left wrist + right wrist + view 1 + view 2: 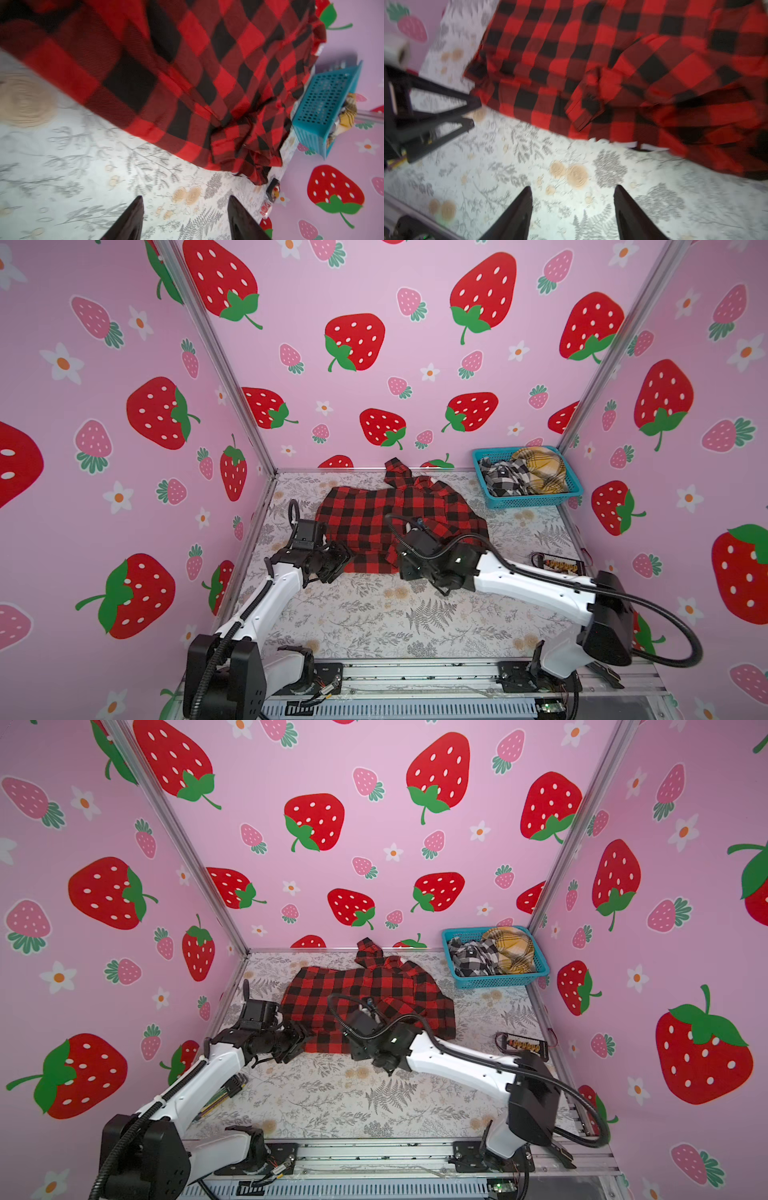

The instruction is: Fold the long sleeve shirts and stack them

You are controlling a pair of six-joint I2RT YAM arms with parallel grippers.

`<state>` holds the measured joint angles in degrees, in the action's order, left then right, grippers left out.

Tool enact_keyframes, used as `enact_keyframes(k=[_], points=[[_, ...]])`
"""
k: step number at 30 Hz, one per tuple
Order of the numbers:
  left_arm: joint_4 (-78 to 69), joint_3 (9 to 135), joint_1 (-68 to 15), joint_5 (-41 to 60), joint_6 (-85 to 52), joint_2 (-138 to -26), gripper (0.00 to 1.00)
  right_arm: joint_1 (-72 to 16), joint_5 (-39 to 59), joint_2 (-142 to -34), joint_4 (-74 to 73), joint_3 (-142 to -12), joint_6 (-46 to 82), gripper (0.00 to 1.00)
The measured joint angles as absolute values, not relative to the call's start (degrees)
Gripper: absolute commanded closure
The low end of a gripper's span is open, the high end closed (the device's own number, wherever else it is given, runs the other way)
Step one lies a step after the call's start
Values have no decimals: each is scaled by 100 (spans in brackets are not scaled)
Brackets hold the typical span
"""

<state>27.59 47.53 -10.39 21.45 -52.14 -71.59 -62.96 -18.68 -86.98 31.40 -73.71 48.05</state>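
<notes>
**Red-and-black shirt (pixel 399 514) flat on the table (pixel 374 614), both claws spread and empty**

Red check cloth fills most of what I see from both wrist cameras. In both top views the red-and-black shirt lies spread over the far half of the table, collar end toward the right and hem toward the left. One sleeve (pixel 397 468) runs up to the foot of the back wall. The other sleeve is laid across the body, its cuff (pixel 583 112) resting near the edge facing the arms.

My left gripper (pixel 186 198) sits low at the hem's near corner. Its fingers (pixel 133 216) stand apart with only the floral table print between them. From the right wrist camera one of its fingertips looks to be right at the cloth edge. That picture is smeared, so I cannot say whether it touches.

My right gripper (pixel 573 188) hangs just off the shirt's near edge toward the right. Its jaws are spread too, with bare table between them and no fabric pinched.

At the far right corner stands the teal basket (pixel 528 499), apart from the spread shirt. In it the black-and-white plaid shirt (pixel 503 479) is bunched on the left. The mustard plaid shirt (pixel 540 470) is heaped beside it, touching it, and both are crumpled.
</notes>
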Motion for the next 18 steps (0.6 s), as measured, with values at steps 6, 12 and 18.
enact_keyframes(k=[6,12,18], points=[[2250,5990,-2084,2143,-5688,-8676,38,-4580,-1087,-8488,2582,-6794,4565,67],[2381,7052,-2792,1931,-5734,-10036,44,-3883,-110,-8901,2143,-6211,4405,79],[3063,8079,-3061,1457,-5271,-10927,45,-3465,598,-9150,1632,-5996,4338,82]])
